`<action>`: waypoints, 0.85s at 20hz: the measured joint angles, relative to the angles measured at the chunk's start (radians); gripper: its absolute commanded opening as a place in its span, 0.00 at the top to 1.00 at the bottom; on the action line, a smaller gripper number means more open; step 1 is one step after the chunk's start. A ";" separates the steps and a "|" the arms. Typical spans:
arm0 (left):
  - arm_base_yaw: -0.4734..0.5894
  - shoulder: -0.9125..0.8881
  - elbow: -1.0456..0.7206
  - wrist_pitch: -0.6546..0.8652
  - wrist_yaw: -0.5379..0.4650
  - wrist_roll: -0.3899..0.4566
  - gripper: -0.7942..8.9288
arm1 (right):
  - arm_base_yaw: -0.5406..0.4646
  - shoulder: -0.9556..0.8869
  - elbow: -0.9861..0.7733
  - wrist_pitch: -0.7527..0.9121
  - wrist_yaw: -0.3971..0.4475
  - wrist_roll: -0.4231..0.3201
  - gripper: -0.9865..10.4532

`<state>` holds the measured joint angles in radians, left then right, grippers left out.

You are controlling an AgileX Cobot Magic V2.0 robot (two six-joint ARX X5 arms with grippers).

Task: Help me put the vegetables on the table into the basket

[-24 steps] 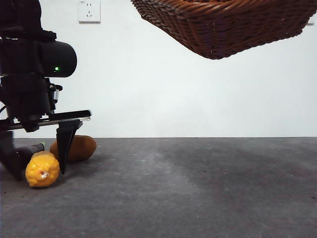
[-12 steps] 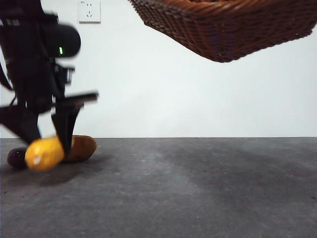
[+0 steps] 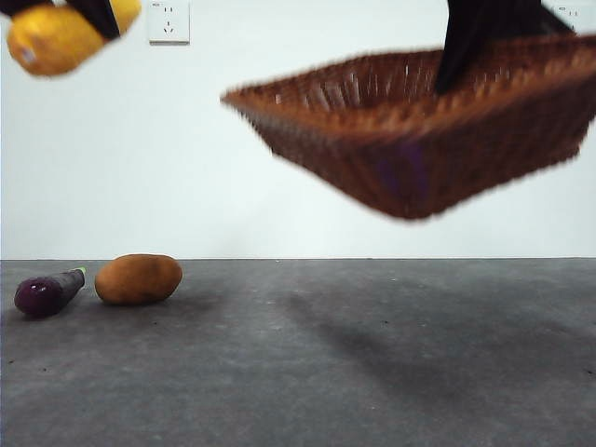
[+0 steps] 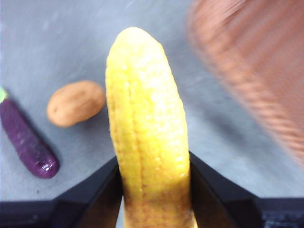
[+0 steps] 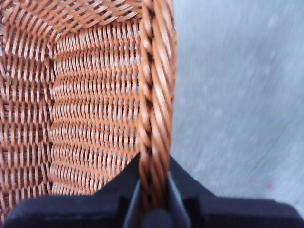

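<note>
The left tool grips the corn; the right tool pinches the basket rim. Bring the corn over the basket's middle and release low.

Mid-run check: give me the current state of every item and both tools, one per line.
Yellow vegetable: lifted high off the table, clamped in the left tool.
Potato: lying on the table, untouched.
Eggplant: lying on the table beside the potato, apart from it.
Basket: held in the air, tilted, nothing seen inside.
Right tool: shut on the basket's braided rim.
</note>
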<state>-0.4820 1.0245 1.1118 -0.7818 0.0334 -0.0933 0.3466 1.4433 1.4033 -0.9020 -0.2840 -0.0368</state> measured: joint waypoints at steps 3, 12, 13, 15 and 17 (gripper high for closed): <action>-0.094 -0.061 -0.003 -0.010 0.005 0.023 0.93 | 0.000 0.005 -0.127 0.096 -0.037 0.049 0.92; -0.498 0.141 -0.172 0.352 0.026 0.030 0.93 | 0.167 0.021 -0.266 0.256 -0.071 0.188 0.92; -0.504 0.163 -0.172 0.338 0.024 0.030 0.93 | 0.194 0.030 -0.266 0.257 -0.063 0.196 0.92; -0.507 0.192 -0.171 0.301 0.022 0.033 0.93 | 0.226 0.045 -0.267 0.268 -0.036 0.209 0.92; -0.509 0.222 -0.171 0.247 0.023 0.045 0.93 | 0.249 0.051 -0.267 0.298 -0.042 0.226 0.92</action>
<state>-0.9909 1.2465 0.9405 -0.5346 0.0566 -0.0479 0.5961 1.4940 1.1366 -0.6041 -0.3260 0.1890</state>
